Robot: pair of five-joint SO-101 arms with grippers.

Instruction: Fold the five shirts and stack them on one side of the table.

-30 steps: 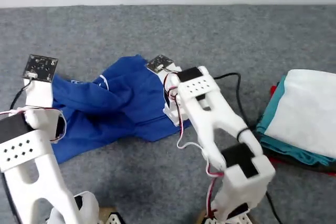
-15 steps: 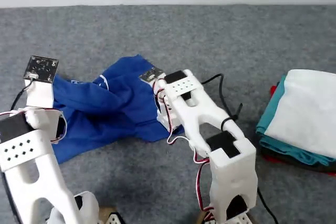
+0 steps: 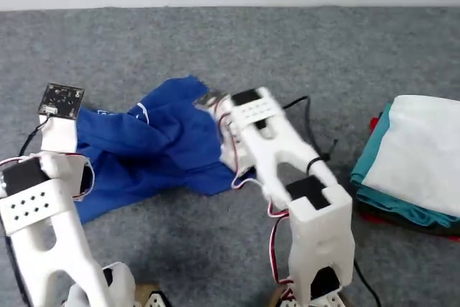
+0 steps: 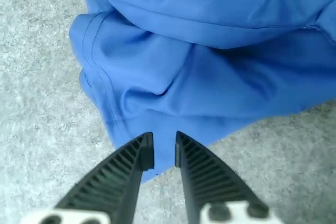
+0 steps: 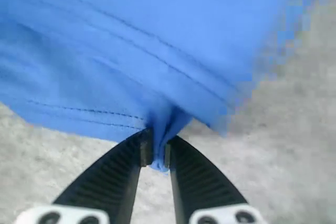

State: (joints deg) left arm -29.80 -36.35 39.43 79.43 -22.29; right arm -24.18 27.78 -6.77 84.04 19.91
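Checking in from the remote station. The blue shirt (image 3: 154,145) is lying crumpled on the grey worktop (image 3: 323,48), a bit left of the middle. It isn't folded, just bunched into ridges, with one corner poking toward the far edge.

The right end effector (image 5: 157,148) is clamped on it. On the right wrist cam a pinch of hem is squeezed between the two black fingers (image 5: 118,171), with the stitch lines running just past the tips. In the high view that arm (image 3: 280,141) reaches over the side of the shirt that faces the worktop's right edge.

The left end effector (image 4: 164,141) is at the other side of the shirt, the one toward the left edge. Its fingers sit a narrow gap apart with nothing caught between them (I can see cloth and bare worktop straight through the gap). The tips are right over the shirt's hemmed border. I can't tell whether they actually touch the cloth. The left arm (image 3: 43,206) rises from the near left corner.

Over by the right edge is the stack of folded shirts (image 3: 410,163): a white one on top, teal under it, then something dark with a sliver of red at the bottom. It sits well apart from the blue shirt.
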